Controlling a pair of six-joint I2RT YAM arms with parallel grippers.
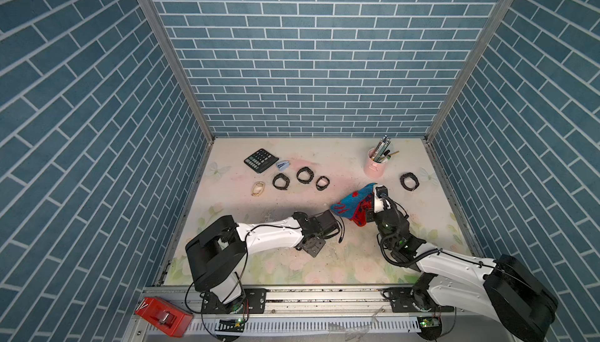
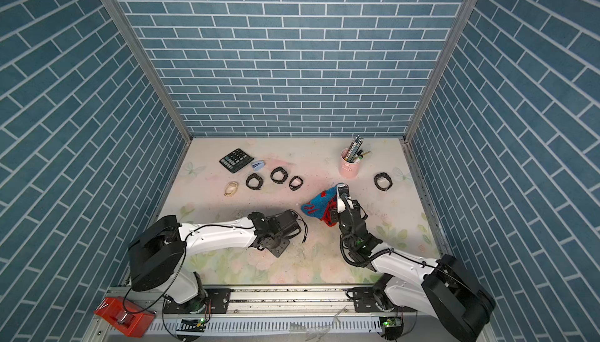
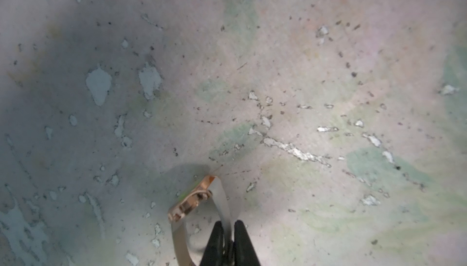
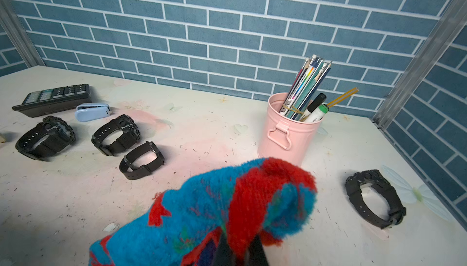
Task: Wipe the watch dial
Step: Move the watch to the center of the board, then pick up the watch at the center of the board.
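Step in hand: bringing cloth and watch together. Both are gripped, and no wiping contact is visible.
Left gripper [image 3: 228, 226]: narrow, pinched on the pale strap [image 3: 225, 201] of the rose-gold watch [image 3: 192, 200].
Watch location: hanging from the left gripper just over the table [image 3: 278, 62], hidden beneath the left arm's wrist at lower centre of frame in both top views. Whether the case touches the table cannot be told.
Dial: the case shows edge-on in the left wrist view, so the face is not readable.
Right gripper [image 4: 238, 243]: closed on the fleece cloth [image 4: 227, 201], blue and red, bunched over the fingers.
Cloth location: right of centre, lower half of frame in both top views, with one edge near the left wrist. Contact cannot be told.
Bystanders: black watches [image 1: 305, 174], pink pencil cup [image 1: 373, 166] and calculator [image 1: 259, 160] sit in a band just below mid-height of the frame, well apart from the work.
Next move, as judged: turn the dial toward the cloth, close the remaining gap, then rub lightly across the face.
Risk, as judged: a strap-only hold lets the case swing under pressure.
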